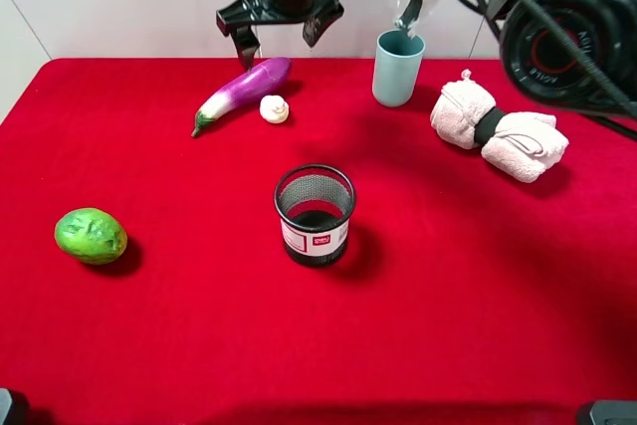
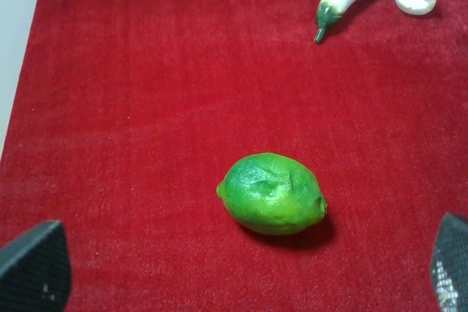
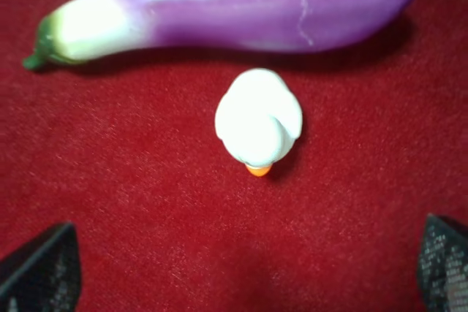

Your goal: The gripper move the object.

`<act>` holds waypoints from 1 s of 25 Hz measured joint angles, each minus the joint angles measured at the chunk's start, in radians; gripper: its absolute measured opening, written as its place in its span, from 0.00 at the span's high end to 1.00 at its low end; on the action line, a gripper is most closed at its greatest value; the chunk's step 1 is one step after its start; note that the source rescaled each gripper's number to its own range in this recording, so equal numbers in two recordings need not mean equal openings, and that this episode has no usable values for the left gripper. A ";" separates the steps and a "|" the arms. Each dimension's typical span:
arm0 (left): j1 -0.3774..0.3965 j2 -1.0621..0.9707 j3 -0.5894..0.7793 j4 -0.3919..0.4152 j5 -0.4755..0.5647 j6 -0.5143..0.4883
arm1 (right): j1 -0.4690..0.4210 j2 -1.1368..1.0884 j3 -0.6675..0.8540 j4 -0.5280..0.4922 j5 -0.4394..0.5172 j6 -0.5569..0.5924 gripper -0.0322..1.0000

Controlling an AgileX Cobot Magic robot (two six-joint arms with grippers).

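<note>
High overview, both wrist views downward, sharing eggplant (image 3: 219, 16)

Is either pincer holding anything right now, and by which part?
Nothing is held. The right pincer is open over the white duck toy, fingers clear of it; the left pincer is open too.

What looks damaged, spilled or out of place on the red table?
Only a thin pale scratch-like line on the glossy purple eggplant, beside the small white toy duck. The black mesh cup and teal cup stand upright.

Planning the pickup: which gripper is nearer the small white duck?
Right. The right gripper hovers open just above the white duck beside the eggplant; the left gripper faces the lime, the duck far beyond.
</note>
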 joint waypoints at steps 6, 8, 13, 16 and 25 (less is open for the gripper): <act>0.000 0.000 0.000 0.000 0.000 0.000 | 0.000 -0.051 0.002 0.050 0.002 -0.021 0.00; 0.000 0.000 0.000 0.000 0.000 0.000 | 0.004 -0.080 0.014 0.051 0.002 -0.021 0.00; 0.000 0.000 0.000 0.000 0.000 0.000 | 0.027 -0.168 0.081 0.049 0.003 -0.022 0.00; 0.000 0.000 0.000 0.000 0.000 0.000 | 0.032 -0.229 0.145 0.049 0.003 -0.023 0.00; 0.000 0.000 0.000 0.000 0.000 0.000 | 0.035 -0.465 0.425 0.029 0.002 -0.048 0.00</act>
